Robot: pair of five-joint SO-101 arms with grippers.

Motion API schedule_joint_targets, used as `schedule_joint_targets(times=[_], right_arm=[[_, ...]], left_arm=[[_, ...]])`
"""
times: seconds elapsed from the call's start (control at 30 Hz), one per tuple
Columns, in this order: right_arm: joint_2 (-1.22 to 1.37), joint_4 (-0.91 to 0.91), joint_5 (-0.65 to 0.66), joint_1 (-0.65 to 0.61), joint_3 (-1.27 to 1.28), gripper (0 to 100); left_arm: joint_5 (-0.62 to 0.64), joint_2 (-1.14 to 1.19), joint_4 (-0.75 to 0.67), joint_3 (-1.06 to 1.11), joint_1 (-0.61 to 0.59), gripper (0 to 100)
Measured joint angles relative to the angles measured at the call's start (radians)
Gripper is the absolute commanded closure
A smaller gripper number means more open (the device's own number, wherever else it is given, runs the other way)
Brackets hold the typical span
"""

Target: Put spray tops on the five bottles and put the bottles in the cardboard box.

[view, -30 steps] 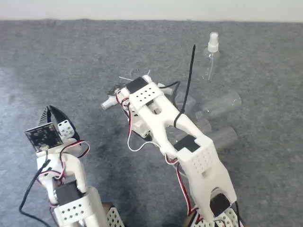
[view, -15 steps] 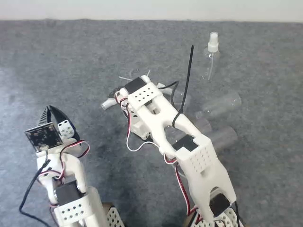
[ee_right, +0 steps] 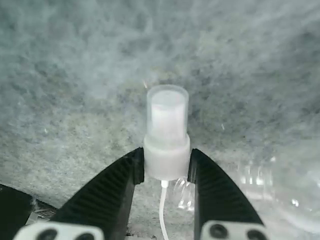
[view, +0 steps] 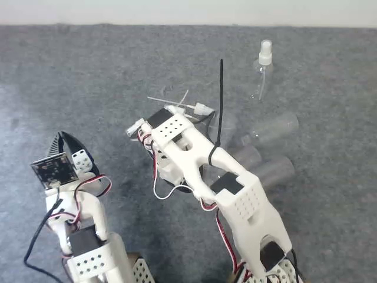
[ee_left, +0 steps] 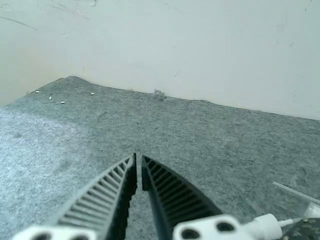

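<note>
Spray top pinched in right gripper, bottles lying close by

1. Right gripper (ee_right: 165, 161): the fingers pinch the collar of a spray top (ee_right: 167, 130). The top's long axis runs out along the line between the fingers. The clear cap points away from the wrist, and the thin dip tube (ee_right: 162, 210) trails back toward it.
2. Target: a clear bottle (ee_right: 272, 185) lies on its side just beside the pinched top. Its neck cannot be made out, so its heading relative to the dip tube is undetermined. Judgement: the tube must be lined up with an open neck before insertion.
3. Landmark: one capped bottle (view: 263, 73) stands upright. The uncapped bottles (view: 274, 130) lie on their sides near it, toward the arm bases. Loose spray tops (view: 202, 108) lie beside the capped bottle, toward the left arm.
4. Left gripper (ee_left: 138, 160): the fingers are pressed together on nothing, above bare carpet (ee_left: 200, 140) and well apart from the capped bottle. The right arm is the nearer one.
5. View differences: the right wrist view shows the grip on the collar, which the arm hides in the high view. The high view shows the layout of the bottles.
</note>
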Motion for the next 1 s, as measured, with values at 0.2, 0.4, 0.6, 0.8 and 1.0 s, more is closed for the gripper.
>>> schedule_joint_targets(times=[0.2,0.4,0.6,0.8,1.0], right_arm=[[0.0,0.0,0.0,0.0,0.0,86.0],[0.0,-0.021,0.0,-0.002,0.0,85.7],[0.0,-0.046,0.054,0.0,0.0,83.0],[0.0,-0.078,0.08,-0.002,0.0,83.8],[0.0,-0.083,0.14,-0.002,0.0,87.4]], left_arm=[[0.0,0.0,0.0,0.0,0.0,99],[0.0,0.0,0.0,0.0,0.0,99],[0.0,0.0,0.0,0.0,0.0,99],[0.0,0.0,0.0,0.0,0.0,99],[0.0,0.0,0.0,0.0,0.0,99]])
